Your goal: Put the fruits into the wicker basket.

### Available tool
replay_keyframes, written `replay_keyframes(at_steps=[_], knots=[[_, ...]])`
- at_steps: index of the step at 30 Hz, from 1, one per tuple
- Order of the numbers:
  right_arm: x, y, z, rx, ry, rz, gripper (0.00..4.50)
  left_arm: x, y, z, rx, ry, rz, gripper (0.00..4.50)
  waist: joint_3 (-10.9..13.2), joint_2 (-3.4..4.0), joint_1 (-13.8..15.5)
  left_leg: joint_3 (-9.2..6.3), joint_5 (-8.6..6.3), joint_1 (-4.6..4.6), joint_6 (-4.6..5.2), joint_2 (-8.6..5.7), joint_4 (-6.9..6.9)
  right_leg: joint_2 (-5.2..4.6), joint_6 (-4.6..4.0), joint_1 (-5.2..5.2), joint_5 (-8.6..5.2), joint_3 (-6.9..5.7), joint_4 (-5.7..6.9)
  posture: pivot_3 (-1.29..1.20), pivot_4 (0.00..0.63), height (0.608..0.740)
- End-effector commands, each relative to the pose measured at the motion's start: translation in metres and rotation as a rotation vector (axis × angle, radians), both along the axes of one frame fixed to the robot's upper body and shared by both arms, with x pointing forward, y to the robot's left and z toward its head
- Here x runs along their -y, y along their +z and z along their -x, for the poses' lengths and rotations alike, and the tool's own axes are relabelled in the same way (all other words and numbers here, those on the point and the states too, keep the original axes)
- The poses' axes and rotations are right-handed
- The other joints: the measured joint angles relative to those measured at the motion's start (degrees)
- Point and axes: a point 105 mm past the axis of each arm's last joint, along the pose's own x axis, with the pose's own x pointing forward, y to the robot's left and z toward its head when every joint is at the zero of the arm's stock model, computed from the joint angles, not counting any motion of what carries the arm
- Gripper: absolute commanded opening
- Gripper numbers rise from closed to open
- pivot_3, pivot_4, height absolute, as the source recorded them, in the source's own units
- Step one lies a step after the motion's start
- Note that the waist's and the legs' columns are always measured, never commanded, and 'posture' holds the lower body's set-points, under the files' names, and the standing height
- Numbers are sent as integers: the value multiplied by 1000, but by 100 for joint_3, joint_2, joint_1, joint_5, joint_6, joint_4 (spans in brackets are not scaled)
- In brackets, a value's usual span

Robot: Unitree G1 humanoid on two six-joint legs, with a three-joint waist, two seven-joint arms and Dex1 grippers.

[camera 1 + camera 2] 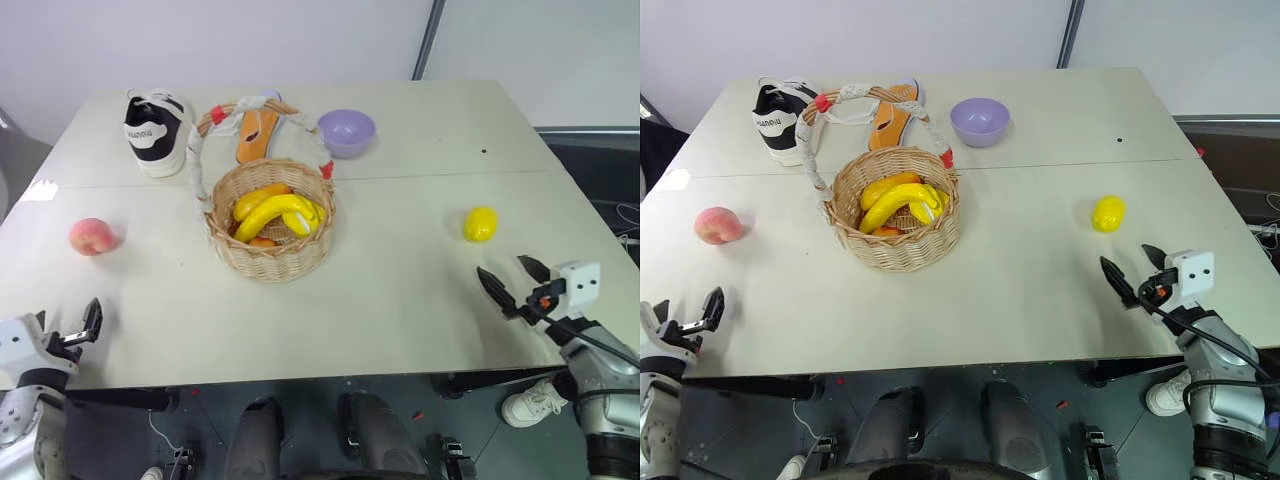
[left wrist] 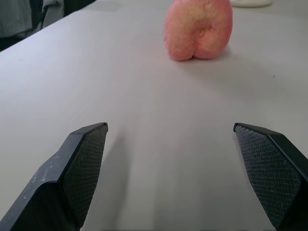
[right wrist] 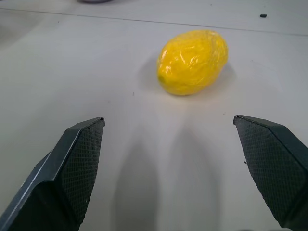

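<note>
A pale table is seen from above. Near its middle a wicker basket is set, with bananas already inside. Beyond it a shoe, a sandal and a lavender bowl are laid out. The peach is placed well to the basket's left, the lemon well to its right. The left gripper is held wide and empty at the near edge, with the peach straight ahead of it. The right gripper is likewise spread wide and empty, and the lemon is found just beyond its fingers, its long axis slanted across the gap. Each fruit is judged nearest the arm on its own side.
</note>
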Motion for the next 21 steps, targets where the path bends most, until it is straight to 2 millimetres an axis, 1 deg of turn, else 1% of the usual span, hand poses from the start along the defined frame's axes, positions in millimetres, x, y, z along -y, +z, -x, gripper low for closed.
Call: replay_keyframes(at_steps=[1,4,8,12,16,17,19,21], knots=[[-4,16,-2,62,14,18,4480,0,16,-3,28,-14,-38,4500,0,0,0,1,0,0,0,0,0,-1,0,0,0,0,0,0,150,740],[-6,19,-3,72,21,8,4480,0,18,-5,38,-11,-35,4500,0,0,2,1,0,0,0,0,0,-1,-1,0,0,0,0,0,150,740],[-17,26,-2,77,76,-29,4480,4,17,-12,26,-6,-46,4500,0,0,4,0,0,0,0,0,-1,0,-2,0,1,0,0,0,150,740],[-26,42,-4,121,98,-59,4480,7,28,-21,98,-6,-20,4500,-1,-1,8,1,0,-1,0,0,0,-1,-3,0,2,0,0,0,150,740],[-46,57,0,139,192,-86,4480,11,35,-32,123,-22,-32,4500,-1,-1,8,0,0,0,0,0,-1,0,-9,0,7,0,1,0,150,740],[-55,63,3,138,244,-92,4480,10,37,-36,125,-17,-43,4500,-1,-1,9,0,0,0,0,0,-1,1,-8,0,7,0,1,0,150,740],[-81,78,11,123,389,-159,4480,7,43,-45,137,4,-60,4500,0,0,9,0,0,-1,0,0,-1,2,-8,0,7,0,2,0,150,740],[-116,92,22,97,569,-157,4480,8,51,-54,153,0,-71,4500,-1,-2,3,-1,0,0,0,0,0,2,-7,0,8,0,4,0,150,740]])
